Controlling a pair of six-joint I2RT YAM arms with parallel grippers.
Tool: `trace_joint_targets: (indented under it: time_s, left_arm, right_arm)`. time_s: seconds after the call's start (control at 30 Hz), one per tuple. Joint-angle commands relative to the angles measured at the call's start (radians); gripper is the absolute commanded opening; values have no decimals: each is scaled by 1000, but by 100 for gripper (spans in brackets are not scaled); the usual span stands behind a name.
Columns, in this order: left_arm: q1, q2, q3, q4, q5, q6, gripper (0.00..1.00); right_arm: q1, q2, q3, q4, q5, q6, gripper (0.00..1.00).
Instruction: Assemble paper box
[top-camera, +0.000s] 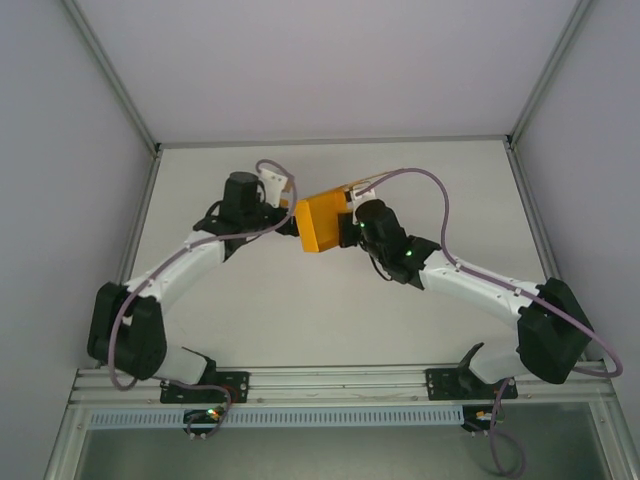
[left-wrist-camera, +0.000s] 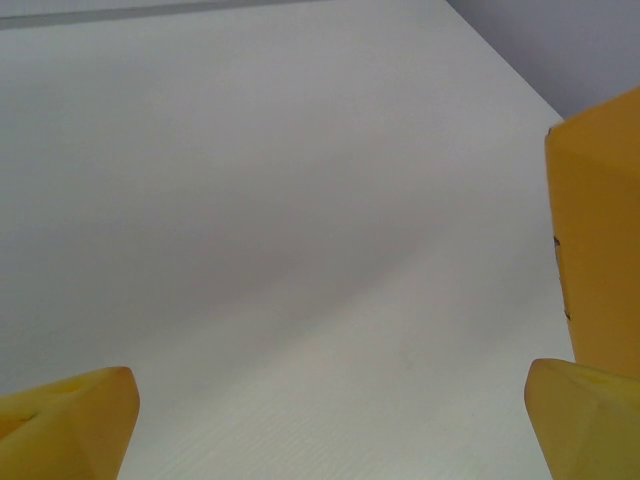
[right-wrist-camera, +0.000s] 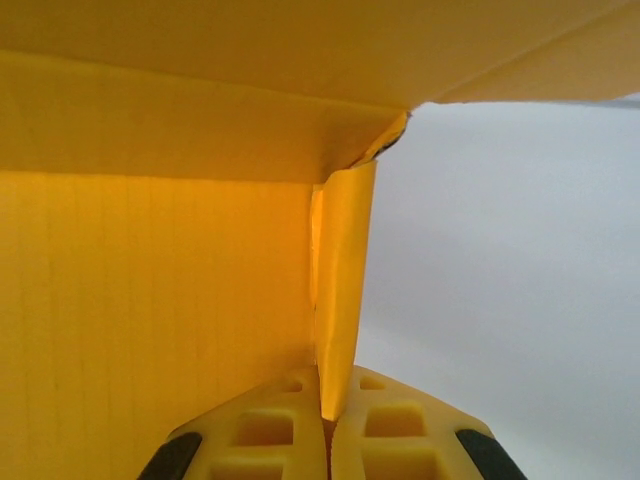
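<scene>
Paper box (right-wrist-camera: 150, 300) pinched by right gripper (right-wrist-camera: 328, 408).

Pretty sure this is a lab test cell: I'm working over a plain white table (top-camera: 330, 330), boxed in by pale blank panels (top-camera: 60, 150) on aluminium posts (top-camera: 110, 75), my bases (top-camera: 205, 388) bolted to a metal rail (top-camera: 340, 385) along its near edge.

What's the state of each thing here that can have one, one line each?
paper box: folded up into a box shape, one card panel pinched.
left hand: open wide, holding nothing, box close beside one finger.
right hand: shut on the paper box's panel.
</scene>
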Motion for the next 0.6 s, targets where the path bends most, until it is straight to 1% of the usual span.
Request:
trace_joint_targets:
  time_s: [0.0, 0.07, 0.13, 0.2, 0.27, 0.4, 0.53, 0.57]
  left_arm:
    - [81, -108, -46, -72, -104, -49, 100]
    - [97, -158, -60, -144, -191, -25, 100]
    - [104, -195, -64, -206, -277, -15, 100]
    - [115, -218, -70, -238, -316, -13, 100]
    - [128, -234, -79, -248, -329, -21, 100]
    - [141, -231, -89, -235, -302, -29, 100]
    - [145, -215, -88, -235, -289, -27, 100]
    - [145, -212, -87, -235, -289, -25, 100]
  right_arm:
    - [-20, 28, -20, -172, 61, 56, 0]
    - [-19, 68, -22, -240, 83, 75, 0]
    - [-19, 125, -18, -287, 80, 111, 0]
    - [-18, 188, -7, -318, 53, 144, 0]
    - [-12, 256, 16, -346, 39, 169, 0]
    - [10, 376, 89, -446, 99, 200, 0]
    - [22, 437, 144, -529, 141, 229, 0]
    - [22, 443, 150, -542, 145, 239, 2]
